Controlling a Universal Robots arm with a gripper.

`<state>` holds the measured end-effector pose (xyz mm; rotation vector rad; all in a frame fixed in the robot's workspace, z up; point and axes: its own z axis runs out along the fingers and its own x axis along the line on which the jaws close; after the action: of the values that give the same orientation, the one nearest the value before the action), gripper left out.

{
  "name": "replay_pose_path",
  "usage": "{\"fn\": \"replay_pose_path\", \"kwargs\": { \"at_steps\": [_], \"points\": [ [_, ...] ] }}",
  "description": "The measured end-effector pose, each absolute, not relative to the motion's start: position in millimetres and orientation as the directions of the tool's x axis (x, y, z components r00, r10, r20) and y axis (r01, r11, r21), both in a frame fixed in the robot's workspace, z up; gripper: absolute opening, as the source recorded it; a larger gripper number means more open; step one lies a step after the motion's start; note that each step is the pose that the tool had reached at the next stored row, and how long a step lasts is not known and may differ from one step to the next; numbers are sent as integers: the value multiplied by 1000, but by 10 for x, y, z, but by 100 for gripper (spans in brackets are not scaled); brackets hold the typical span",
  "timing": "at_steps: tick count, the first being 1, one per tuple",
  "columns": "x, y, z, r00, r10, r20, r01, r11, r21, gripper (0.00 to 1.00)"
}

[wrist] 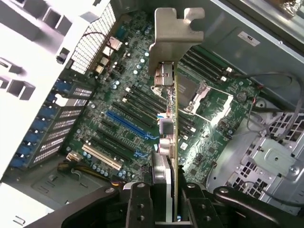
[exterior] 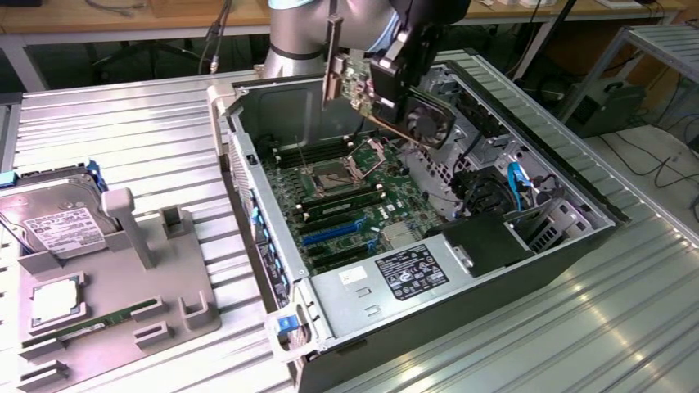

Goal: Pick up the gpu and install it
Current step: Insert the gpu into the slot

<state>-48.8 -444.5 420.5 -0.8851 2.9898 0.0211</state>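
Note:
The gpu hangs in the air over the open computer case, above the back part of the motherboard. Its green board, black cooler block and silver end bracket all show. My gripper is shut on the card from above. In the wrist view the gpu stands edge-on between my two black fingers, its bracket pointing away from the camera. Beneath it lie the motherboard and its blue expansion slot.
In the exterior view a grey holder tray lies at the left, carrying a hard drive, a processor and a memory stick. The power supply fills the case's near end. Everything rests on a ribbed metal table.

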Motion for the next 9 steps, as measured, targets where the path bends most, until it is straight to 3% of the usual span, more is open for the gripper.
{"fn": "replay_pose_path", "kwargs": {
  "at_steps": [9],
  "points": [
    [-488,-4445,4199,-703,-711,-26,-711,703,6,28]
  ]
}}
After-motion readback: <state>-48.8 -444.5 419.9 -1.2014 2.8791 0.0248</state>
